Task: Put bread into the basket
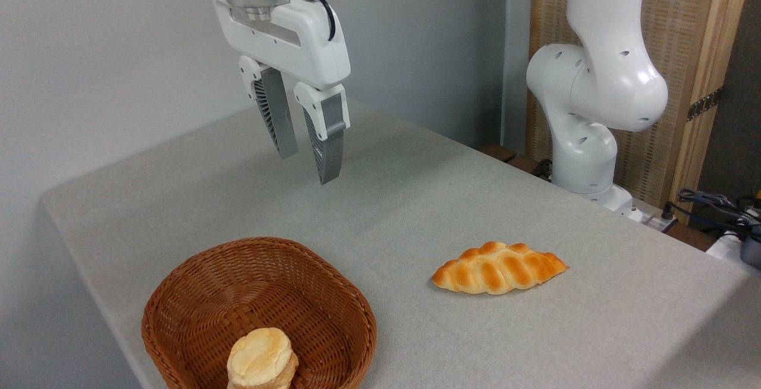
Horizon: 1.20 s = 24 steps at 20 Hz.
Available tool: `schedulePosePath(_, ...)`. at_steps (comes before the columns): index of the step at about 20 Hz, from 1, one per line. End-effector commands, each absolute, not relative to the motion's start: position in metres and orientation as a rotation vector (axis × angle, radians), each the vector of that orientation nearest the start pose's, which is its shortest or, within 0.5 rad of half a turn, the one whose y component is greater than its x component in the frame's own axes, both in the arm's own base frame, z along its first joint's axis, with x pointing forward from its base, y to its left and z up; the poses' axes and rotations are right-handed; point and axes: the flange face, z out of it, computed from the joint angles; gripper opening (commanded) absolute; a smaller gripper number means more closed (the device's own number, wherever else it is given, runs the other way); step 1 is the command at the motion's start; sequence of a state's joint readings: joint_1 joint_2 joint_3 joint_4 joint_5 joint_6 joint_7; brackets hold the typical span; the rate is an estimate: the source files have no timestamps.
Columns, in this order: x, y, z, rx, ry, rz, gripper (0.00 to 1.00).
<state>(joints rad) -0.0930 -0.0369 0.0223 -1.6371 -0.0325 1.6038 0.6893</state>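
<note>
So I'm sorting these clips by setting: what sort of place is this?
Probably a robotics lab, not a kitchen: a robot arm mounted beside a cloth-covered table, loose cables nearby, bare walls.

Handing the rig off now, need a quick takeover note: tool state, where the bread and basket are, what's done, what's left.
Tool: open, empty, hanging in the air above the table, behind the basket.
Braided bread: lying flat on the table cloth, to the right of the basket, apart from it, untouched.
Basket: front left of the table, upright; it holds only a pale round biscuit-like bread near its front wall.
Done: nothing of the job so far.
Left: move over the braided bread, grasp it, carry it left, release it into the basket.
</note>
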Motion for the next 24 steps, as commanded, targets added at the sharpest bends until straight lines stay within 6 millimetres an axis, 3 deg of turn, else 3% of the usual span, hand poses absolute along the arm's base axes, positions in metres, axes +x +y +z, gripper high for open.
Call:
schedulePosePath(1, 0.545, -0.04, 0.62, -2.96, 1.183, -0.011, 1.0)
schedulePosePath(12, 0.543, -0.039, 0.618, -2.953, 1.204, -0.002, 1.0)
schedulePosePath(16, 0.533, -0.024, 0.616, -2.94, 1.271, 0.041, 1.0)
schedulePosePath(19, 0.516, -0.013, 0.611, -2.904, 1.376, 0.056, 1.0)
schedulePosePath(24, 0.465, 0.006, 0.592, -2.764, 1.661, -0.001, 1.0)
